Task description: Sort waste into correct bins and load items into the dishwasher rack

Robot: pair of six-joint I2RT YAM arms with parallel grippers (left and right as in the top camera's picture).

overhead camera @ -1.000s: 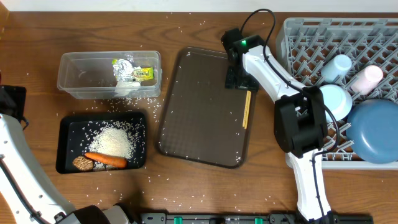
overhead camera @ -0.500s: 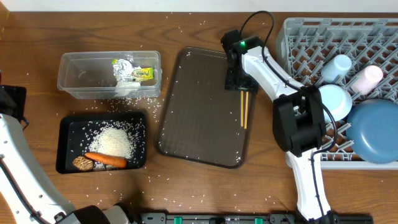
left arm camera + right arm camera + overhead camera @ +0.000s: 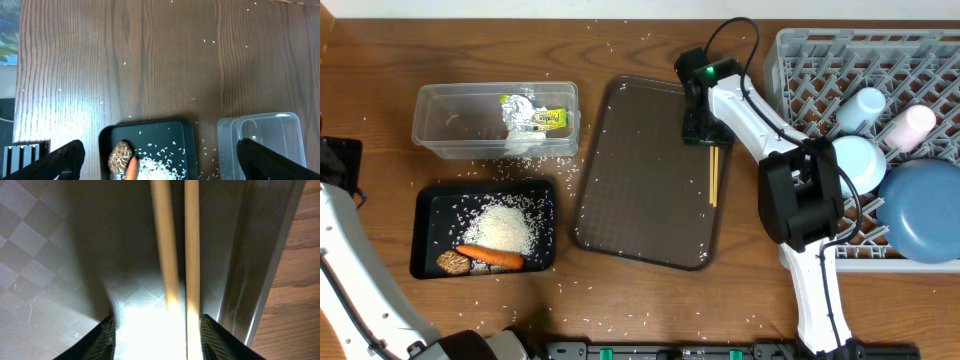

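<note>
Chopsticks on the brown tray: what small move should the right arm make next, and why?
Probably close the right jaws on the chopsticks: both sticks lie side by side between the open jaws, flat on the brown tray, not yet gripped.

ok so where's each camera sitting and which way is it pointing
overhead: fixed above the table, facing straight down on serving tray and dishwasher rack; left arm and right arm show.
left wrist: on the left arm, facing down at table, black tray, clear tub; its spread fingers at the bottom corners.
right wrist: low over the serving tray, facing down at the chopsticks; its fingers flank them.
shared: overhead and right wrist both show the chopsticks.
</note>
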